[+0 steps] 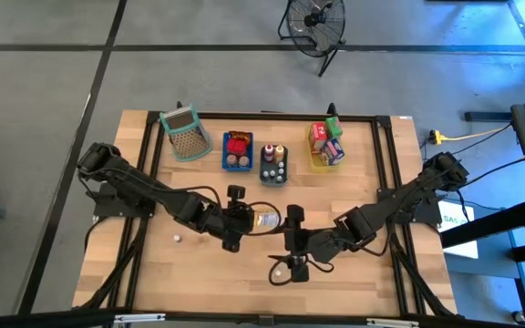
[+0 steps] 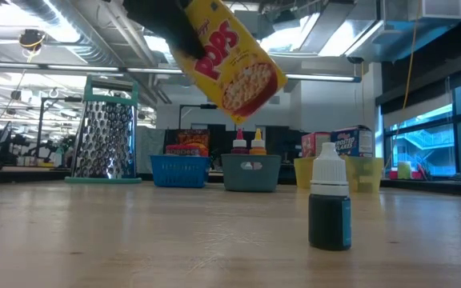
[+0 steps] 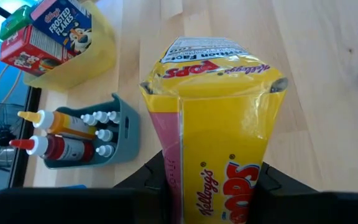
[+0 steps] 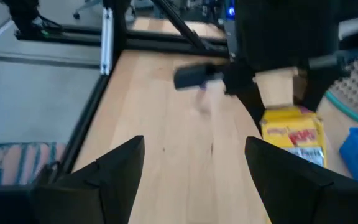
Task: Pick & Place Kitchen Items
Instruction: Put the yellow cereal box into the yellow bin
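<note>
Right now we see the left gripper [image 1: 252,219] clamped on a yellow Corn Pops box [image 3: 219,130], its fingers [image 3: 157,180] pressed against the carton's two sides. In the low view the box [image 2: 232,56] hangs tilted in the air, clear of the wooden table [image 1: 208,273], and from above it sits near the table's middle, between the two grippers. The right gripper [image 1: 295,260] is just beside it, toward the near edge, with its fingers [image 4: 114,165] spread wide and nothing between them.

On the table in front of the low camera we find a small dark bottle with a white cap [image 2: 330,204], standing upright and alone. A tiny white piece [image 1: 178,238] lies by the left arm; we cannot tell what it is.

Along the far side we see a row of containers, well apart from both grippers: a metal grater [image 1: 182,133], a blue tray [image 1: 225,153] with red-topped goods, a grey tray [image 3: 126,134] holding a yellow and a red squeeze bottle [image 3: 51,146] plus small white-capped bottles, and a yellow tray [image 3: 101,53] with a Frosted Flakes box [image 3: 61,25] and a red and a green carton [image 3: 18,40].
</note>
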Available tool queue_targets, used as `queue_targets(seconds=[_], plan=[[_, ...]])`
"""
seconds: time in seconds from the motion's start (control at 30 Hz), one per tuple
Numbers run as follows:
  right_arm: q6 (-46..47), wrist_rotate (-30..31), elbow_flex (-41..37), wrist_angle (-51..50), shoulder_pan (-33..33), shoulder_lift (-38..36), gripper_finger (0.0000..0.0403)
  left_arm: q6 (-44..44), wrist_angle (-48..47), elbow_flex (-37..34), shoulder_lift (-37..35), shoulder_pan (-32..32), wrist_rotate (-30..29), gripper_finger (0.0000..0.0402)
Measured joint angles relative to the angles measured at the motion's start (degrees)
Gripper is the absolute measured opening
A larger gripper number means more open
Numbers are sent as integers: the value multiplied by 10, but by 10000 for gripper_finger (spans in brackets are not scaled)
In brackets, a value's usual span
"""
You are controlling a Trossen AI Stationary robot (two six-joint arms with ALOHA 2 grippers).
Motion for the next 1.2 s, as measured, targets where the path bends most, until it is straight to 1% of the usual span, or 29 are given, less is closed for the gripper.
queue_targets(seconds=[0.1,0.2,0.37,0.43,0.5,0.57,0.67,0.77,0.9,1.0,1.1,1.13,1.2], plan=[[0,0,0,-17,0,0,283,0,0,0,0,0,2,102],[-3,0,0,-23,0,0,297,-3,0,0,0,0,9,102],[-5,0,0,-39,0,0,352,-8,0,0,0,0,10,102],[-24,-2,0,-47,0,0,378,-9,0,0,0,0,10,102],[-39,-22,0,-49,0,4,394,-14,0,0,0,0,10,102],[-28,-48,-1,-55,0,4,395,-19,0,0,0,0,10,102],[-11,-61,-1,-72,-3,4,389,-29,0,0,0,0,11,102],[-9,-60,-1,-79,-3,5,388,-35,0,0,0,0,29,102],[-1,-61,-1,-74,-3,5,388,-39,0,0,-1,0,39,102],[21,-61,-1,-46,-3,5,388,-39,4,0,-1,0,39,102],[23,-60,-1,-15,-5,5,388,-39,5,0,-1,0,39,102],[26,-57,-1,-10,-7,5,388,-39,5,0,-1,0,39,102],[42,-31,-1,-15,-7,5,388,-39,6,0,-1,0,39,102]])
